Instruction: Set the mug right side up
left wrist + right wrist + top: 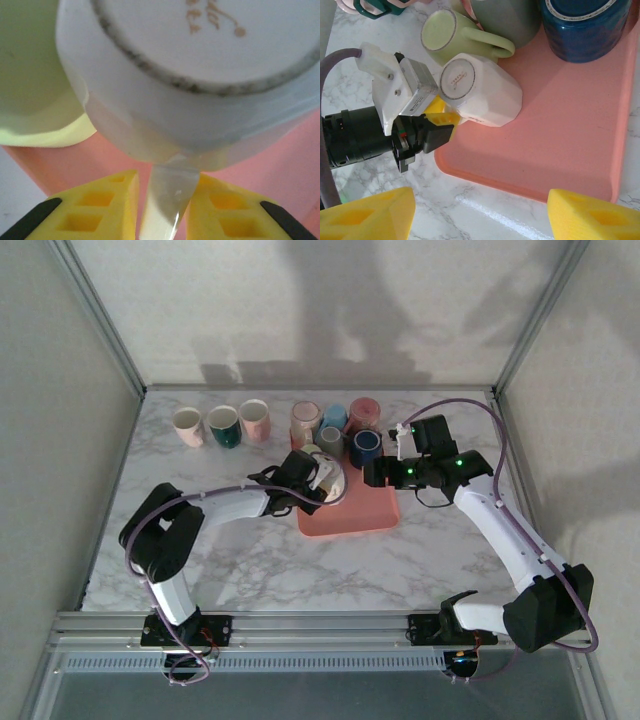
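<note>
L gripper (165, 202) has the handle of the white mug (485, 95) between its yellow fingers (100, 212), still closing, a gap left on one side, so it's not clamped yet; mug is faceted, standing upside down at the left side of the pink tray (560, 145), its grey-ringed base w/ gold print facing up. A pale green mug (451, 36) stands upside down just beside it. Tray's middle and near part are bare; grey mug (505, 20) and dark blue mug (585, 30) stand at its far edge. R gripper (480, 202) hangs above the tray, fingers wide apart, nothing between.
</note>
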### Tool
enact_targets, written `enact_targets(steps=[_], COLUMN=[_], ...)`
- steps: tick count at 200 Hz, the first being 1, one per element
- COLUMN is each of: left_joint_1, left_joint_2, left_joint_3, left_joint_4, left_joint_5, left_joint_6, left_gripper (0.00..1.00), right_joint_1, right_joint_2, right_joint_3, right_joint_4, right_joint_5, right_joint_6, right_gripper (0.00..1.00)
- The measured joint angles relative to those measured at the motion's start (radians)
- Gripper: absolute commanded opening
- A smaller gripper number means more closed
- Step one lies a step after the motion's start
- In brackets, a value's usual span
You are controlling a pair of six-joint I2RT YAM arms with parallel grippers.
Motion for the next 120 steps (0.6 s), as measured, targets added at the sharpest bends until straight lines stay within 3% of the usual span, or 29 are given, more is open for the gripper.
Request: enact_targets(steps=[69,120], left_joint_1=[-0.005,-0.005], left_joint_2=[0.012,-0.033], left_joint_3=[0.01,-0.007], left_joint_4=[0.014,-0.011], left_joint_5=[0.003,0.028], left_joint_6=[0.012,-0.008], left_gripper=[0.0,0.0], right_joint_1=[-0.015,-0.027], right_joint_2=[0.0,-0.021], right_joint_3=[0.0,-0.021], right_joint_4=[0.0,0.005], right_joint_5=[-0.003,-0.011], right_joint_6=[0.0,0.0], right_gripper=[0.71,0.71])
